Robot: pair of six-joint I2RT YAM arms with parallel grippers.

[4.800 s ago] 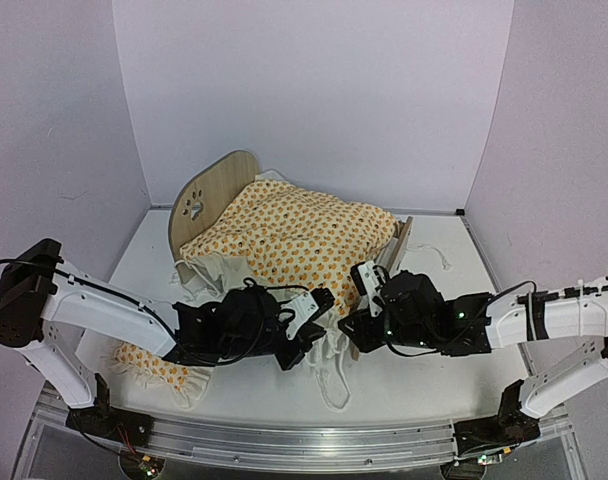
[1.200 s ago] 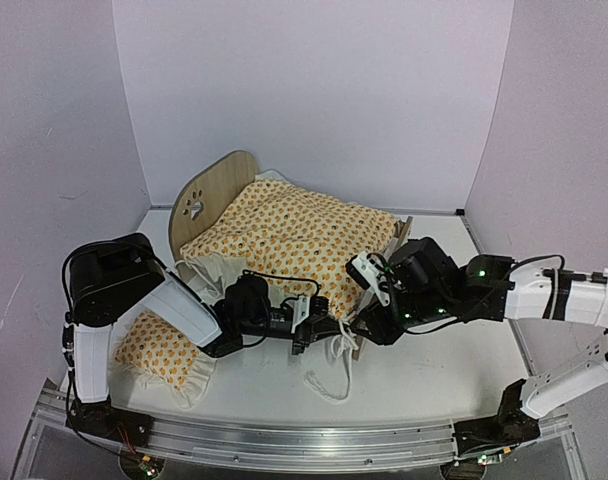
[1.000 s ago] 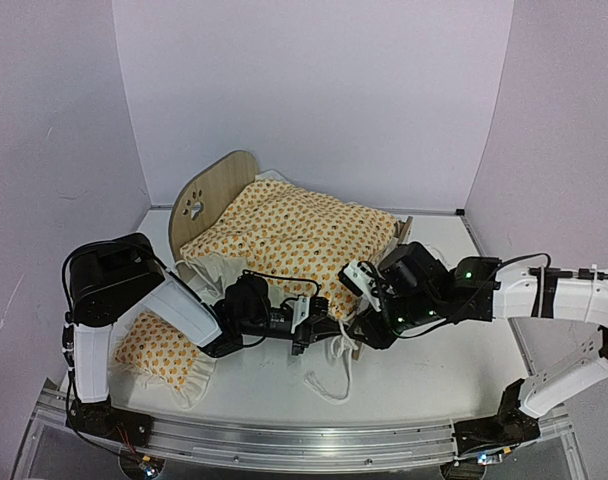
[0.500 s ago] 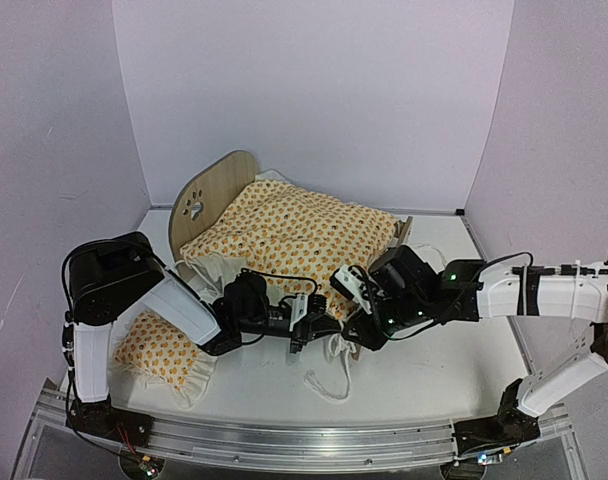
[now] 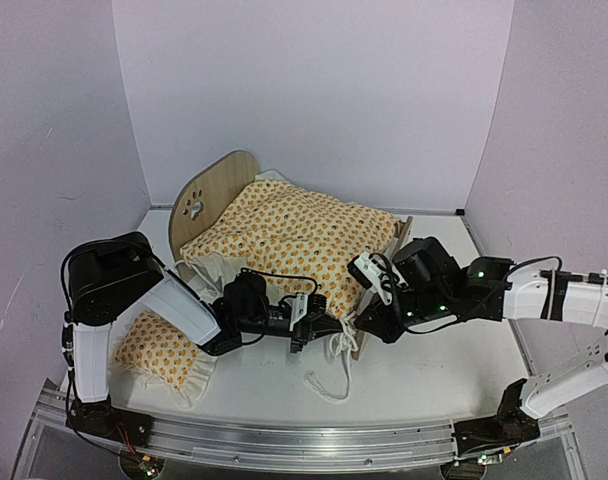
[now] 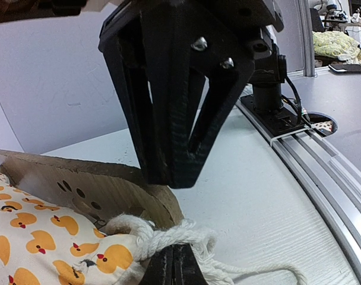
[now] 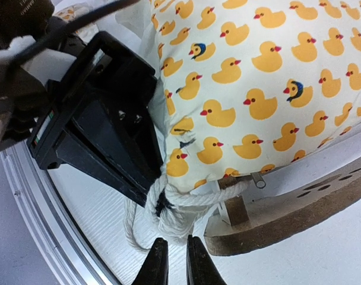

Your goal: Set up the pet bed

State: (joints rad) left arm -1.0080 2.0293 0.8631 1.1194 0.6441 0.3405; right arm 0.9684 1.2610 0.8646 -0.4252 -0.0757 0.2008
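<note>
The pet bed [image 5: 212, 195] stands at the back left, its plywood headboard with a paw cutout upright. An orange duck-print blanket [image 5: 294, 235] covers the bed. A white rope [image 6: 168, 237] hangs at the blanket's near corner, and my left gripper [image 6: 173, 268] is shut on it beside the footboard [image 6: 79, 184]. In the top view the left gripper [image 5: 322, 328] faces my right gripper [image 5: 365, 322] closely. The right gripper [image 7: 171, 261] points at the rope bundle [image 7: 174, 208], a narrow gap between its fingers and nothing between them. The footboard [image 7: 311, 214] lies just right of it.
A small matching pillow [image 5: 154, 350] lies on the table at the front left, under the left arm. A loose loop of white cord [image 5: 329, 382] trails on the table in front of both grippers. The metal rail [image 5: 284, 445] runs along the near edge.
The right gripper's jaws have narrowed to a slit. Its wrist swung left toward the rope, then drew back a little to the right. The left arm has turned and is now still.
</note>
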